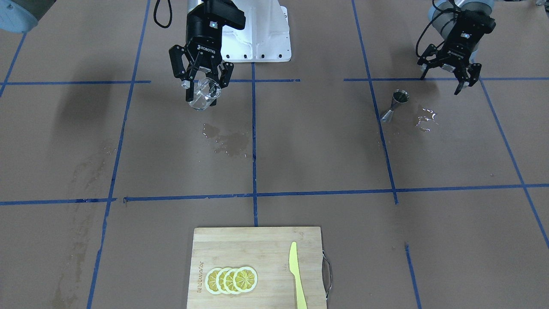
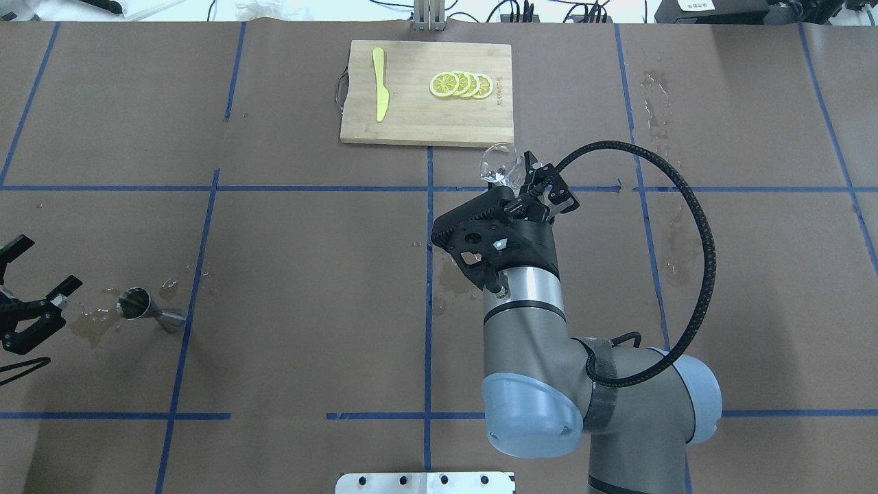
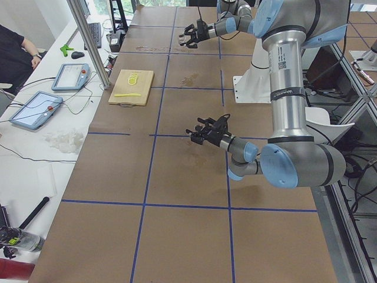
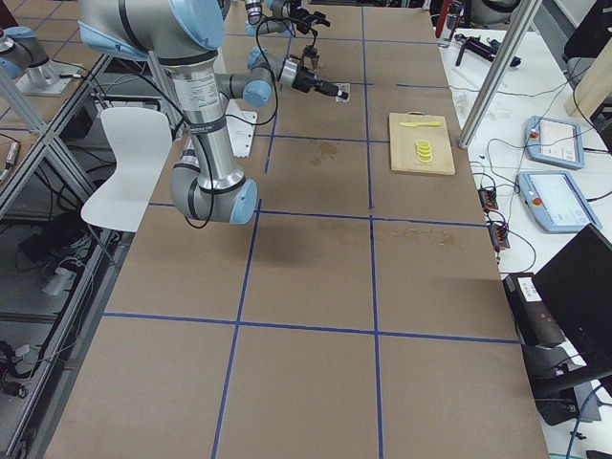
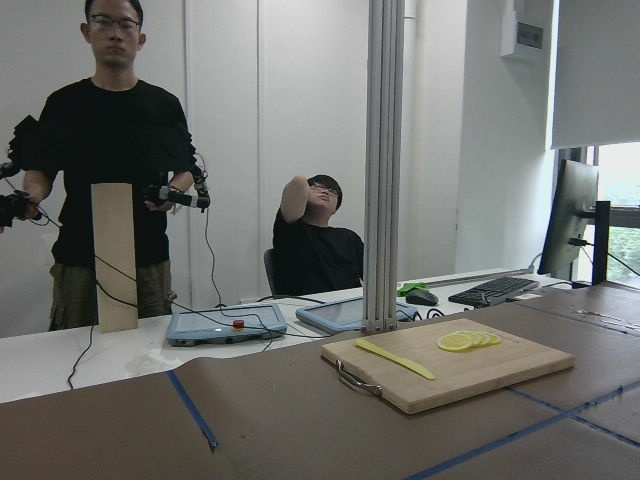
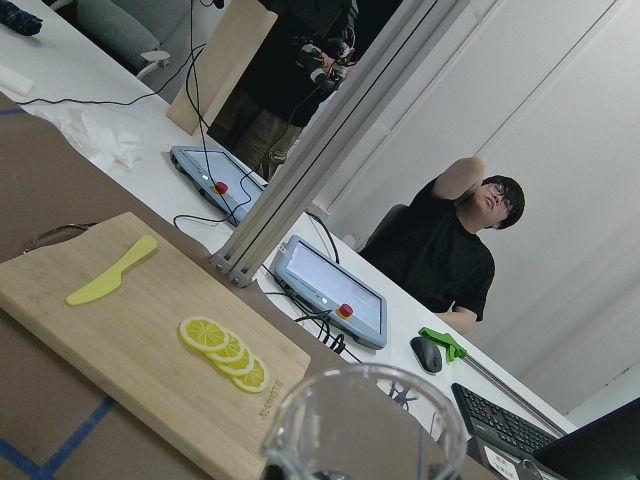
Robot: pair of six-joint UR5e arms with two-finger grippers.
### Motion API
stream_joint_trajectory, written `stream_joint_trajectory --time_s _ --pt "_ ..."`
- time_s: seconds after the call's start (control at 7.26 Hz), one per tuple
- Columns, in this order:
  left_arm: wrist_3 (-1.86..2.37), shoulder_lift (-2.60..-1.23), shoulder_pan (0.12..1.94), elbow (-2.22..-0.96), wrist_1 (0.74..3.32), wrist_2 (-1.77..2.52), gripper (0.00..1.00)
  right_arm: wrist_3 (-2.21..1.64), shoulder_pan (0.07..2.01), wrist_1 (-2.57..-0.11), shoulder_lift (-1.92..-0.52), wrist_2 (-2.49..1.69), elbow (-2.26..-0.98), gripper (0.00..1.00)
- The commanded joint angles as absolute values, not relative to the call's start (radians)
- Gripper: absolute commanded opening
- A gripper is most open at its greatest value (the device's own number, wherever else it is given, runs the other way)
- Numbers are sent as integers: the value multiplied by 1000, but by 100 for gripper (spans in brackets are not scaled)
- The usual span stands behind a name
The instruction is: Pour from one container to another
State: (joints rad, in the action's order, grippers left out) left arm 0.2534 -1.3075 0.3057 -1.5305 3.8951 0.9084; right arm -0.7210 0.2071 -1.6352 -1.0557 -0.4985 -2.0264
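Note:
My right gripper (image 1: 201, 84) is shut on the clear glass cup (image 1: 204, 92) and holds it above the table near the robot's base. The cup (image 2: 499, 163) sticks out past the fingers in the overhead view, and its rim (image 6: 365, 425) fills the bottom of the right wrist view. I cannot tell what it holds. The steel jigger (image 1: 395, 105) stands on the table far off to the robot's left, also in the overhead view (image 2: 147, 309). My left gripper (image 1: 444, 83) hangs open just beyond the jigger with nothing between its fingers, and shows at the overhead view's left edge (image 2: 48, 264).
Water puddles lie below the cup (image 1: 227, 139) and beside the jigger (image 1: 426, 118). A wooden cutting board (image 1: 266, 249) at the table's far side carries lemon slices (image 1: 231, 280) and a yellow plastic knife (image 1: 297, 274). Operators stand and sit beyond that edge.

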Motion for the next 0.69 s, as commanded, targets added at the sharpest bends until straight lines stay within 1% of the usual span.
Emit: stream_joint_trajectory --time_s 0.0,0.55 --pt "253 -1305 501 -1528 3742 1137 100 -721 209 -1635 -1057 -499 -2026 0" --pt "129 -1325 872 -1535 3351 1548 99 -721 207 -1635 -1058 -499 -2026 0"
